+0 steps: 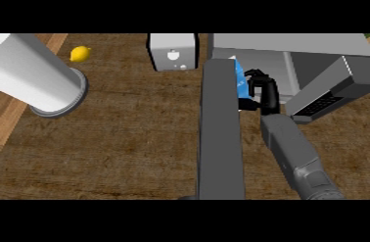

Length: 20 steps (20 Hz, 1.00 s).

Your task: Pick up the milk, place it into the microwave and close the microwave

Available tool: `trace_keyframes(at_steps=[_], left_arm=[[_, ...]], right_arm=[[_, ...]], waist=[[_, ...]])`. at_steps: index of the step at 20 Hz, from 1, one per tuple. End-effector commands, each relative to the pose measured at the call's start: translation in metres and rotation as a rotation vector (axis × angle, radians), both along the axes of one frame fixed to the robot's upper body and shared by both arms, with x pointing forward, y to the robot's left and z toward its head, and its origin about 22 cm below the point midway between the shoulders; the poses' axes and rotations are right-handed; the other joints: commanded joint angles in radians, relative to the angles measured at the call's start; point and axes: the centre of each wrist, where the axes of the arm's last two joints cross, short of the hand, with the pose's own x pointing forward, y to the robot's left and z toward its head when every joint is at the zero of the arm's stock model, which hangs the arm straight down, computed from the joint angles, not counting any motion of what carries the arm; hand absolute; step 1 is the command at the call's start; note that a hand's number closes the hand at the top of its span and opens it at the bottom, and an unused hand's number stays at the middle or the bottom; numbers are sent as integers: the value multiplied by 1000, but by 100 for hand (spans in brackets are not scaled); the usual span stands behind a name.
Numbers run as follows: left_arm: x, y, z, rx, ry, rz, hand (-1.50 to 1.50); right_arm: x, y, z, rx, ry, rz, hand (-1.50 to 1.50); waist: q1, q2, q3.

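The wooden counter (pixel 123 148) fills nearly everything beneath me, brown and grainy. On its far right stands the microwave (pixel 289 42), grey, with its door (pixel 329 91) swung wide open toward the near right, so the dark keypad panel faces up along the door's lower edge. A long grey forearm (pixel 219 138) runs straight up the middle from the near edge, its far end reaching the microwave's front; whatever hand it carries is hidden, so I cannot tell how its fingers stand. To the left, a big white cylinder (pixel 36 74) leans across the counter's left edge, its darker rim facing down-right. The right forearm (pixel 296 157) comes in from the lower right and angles up toward the microwave's mouth.

At the back, a small white box with an emblem (pixel 173 52) sits just left of the microwave. The right hand (pixel 266 91), black, is at the microwave's opening with its fingers curled round the milk (pixel 239 77), a blue-and-white carton showing only as a narrow strip between the middle forearm and the hand, right at the cavity's threshold. Far left at the back lies a lemon (pixel 80 53), well apart from everything else.
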Motion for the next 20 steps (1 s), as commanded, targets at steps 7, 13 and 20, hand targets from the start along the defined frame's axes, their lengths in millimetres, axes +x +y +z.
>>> trace_keyframes(at_steps=[7, 13, 20], left_arm=[[6, 2, -2, 8, -1, -30, -150], [9, 4, -5, 1, -6, -52, -150], [12, 11, -8, 0, -6, -50, -150]], right_arm=[[9, -26, 8, -173, -47, -49, 150], [21, -20, 25, -285, -130, -96, 150], [41, -20, 57, -163, -230, -149, 150]], waist=[[33, 20, 3], [55, 25, 3], [64, 32, 4]])
